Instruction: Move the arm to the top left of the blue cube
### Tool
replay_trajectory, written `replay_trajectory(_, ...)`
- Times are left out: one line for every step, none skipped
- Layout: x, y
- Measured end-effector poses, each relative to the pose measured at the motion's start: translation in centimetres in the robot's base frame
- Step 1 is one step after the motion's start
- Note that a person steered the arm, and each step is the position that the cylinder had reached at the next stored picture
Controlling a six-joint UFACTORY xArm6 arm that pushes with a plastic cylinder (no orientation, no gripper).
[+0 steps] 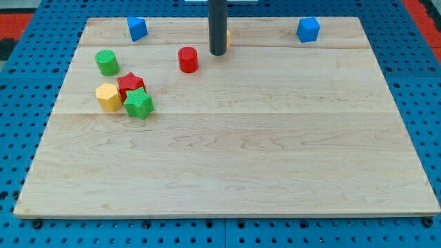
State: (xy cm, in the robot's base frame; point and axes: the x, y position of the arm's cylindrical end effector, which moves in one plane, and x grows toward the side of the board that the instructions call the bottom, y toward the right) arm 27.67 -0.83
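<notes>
The blue cube (pixel 308 29) sits near the view's top right of the wooden board (pixel 234 158). My tip (pixel 218 52) rests on the board at the top centre, well to the left of the blue cube and slightly lower in the view. The dark rod rises from it out of the view's top. A yellow block (pixel 228 38) shows only as a sliver behind the rod, its shape hidden. A red cylinder (pixel 187 59) stands just left of my tip, apart from it.
A second blue block (pixel 137 28), of unclear shape, lies at the top left. A green cylinder (pixel 106 62) stands at the left. Below it a red star (pixel 129 83), a yellow hexagon (pixel 108 96) and a green star (pixel 138 104) cluster together.
</notes>
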Motion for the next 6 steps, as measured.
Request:
replay_trajectory(-3.0, 0.0)
replay_trajectory(-1.6, 0.6)
replay_trajectory(-4.1, 3.2)
replay_trajectory(-4.0, 3.7)
replay_trajectory(-4.0, 3.7)
replay_trajectory(-4.0, 3.7)
